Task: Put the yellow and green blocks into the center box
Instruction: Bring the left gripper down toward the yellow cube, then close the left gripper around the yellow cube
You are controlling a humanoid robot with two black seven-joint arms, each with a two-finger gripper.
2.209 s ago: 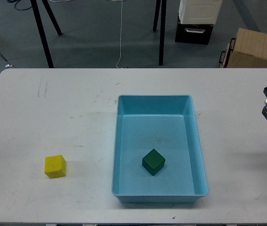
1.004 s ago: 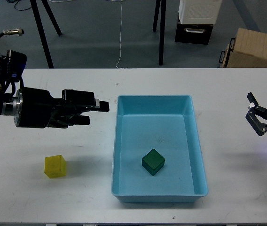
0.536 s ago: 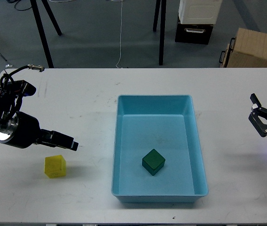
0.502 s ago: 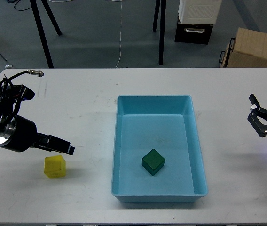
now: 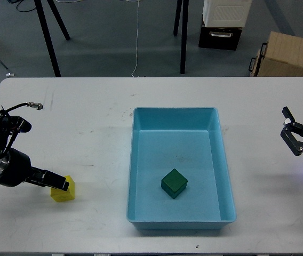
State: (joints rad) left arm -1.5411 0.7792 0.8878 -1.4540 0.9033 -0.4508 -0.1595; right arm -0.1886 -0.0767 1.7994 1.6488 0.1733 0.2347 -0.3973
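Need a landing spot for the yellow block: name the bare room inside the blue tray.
In the blue tray, the whole far half of the floor, up to the back wall, is bare. Strips left and right of the green block are also open. The near middle is taken by that block. The yellow block sits outside, at the left gripper.

Single head view, downward over table
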